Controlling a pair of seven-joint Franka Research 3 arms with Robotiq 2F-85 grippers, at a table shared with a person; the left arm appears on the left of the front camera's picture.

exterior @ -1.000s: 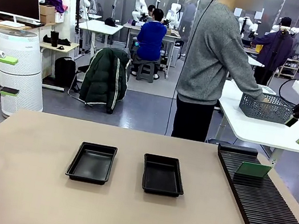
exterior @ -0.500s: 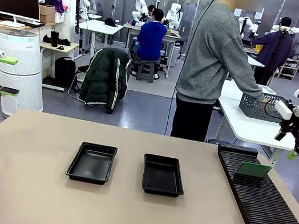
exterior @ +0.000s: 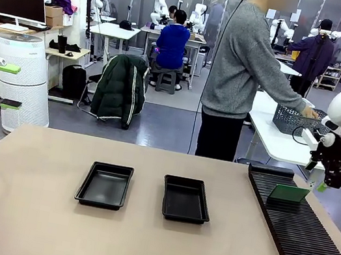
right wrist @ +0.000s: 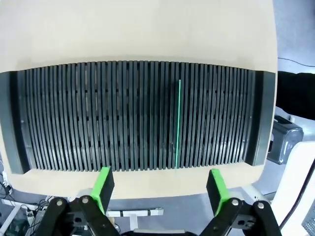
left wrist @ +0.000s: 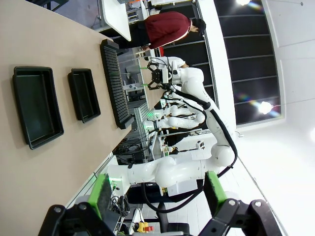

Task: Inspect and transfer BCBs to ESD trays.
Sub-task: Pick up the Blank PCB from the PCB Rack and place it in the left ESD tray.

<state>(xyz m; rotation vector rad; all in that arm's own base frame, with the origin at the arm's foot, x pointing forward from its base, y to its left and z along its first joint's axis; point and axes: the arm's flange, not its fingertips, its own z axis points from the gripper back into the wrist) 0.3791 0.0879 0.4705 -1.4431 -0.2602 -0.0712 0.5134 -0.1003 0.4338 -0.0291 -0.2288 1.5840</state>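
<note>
- The right end effector (exterior: pixel 327 184) has swung in from high beyond the table's (exterior: pixel 22 220) right edge. It now hangs well above the right side of the slotted rack (exterior: pixel 300 233), fingers apart and empty.
- The circuit board (exterior: pixel 289 193) stands on edge in a slot near the rack's far end. In the right wrist view it shows as a thin green line within the gap between the fingers, nearer one of them.
- The left end effector (exterior: pixel 9 86) has not moved: it is off the table's left edge, fingers apart, holding nothing.
- The left tray (exterior: pixel 105 184) and right tray (exterior: pixel 186 198) sit empty mid-table, well apart from the rack.
- This looks like the approach for a first pick. The fingers likely need centring on the board before going down.
</note>
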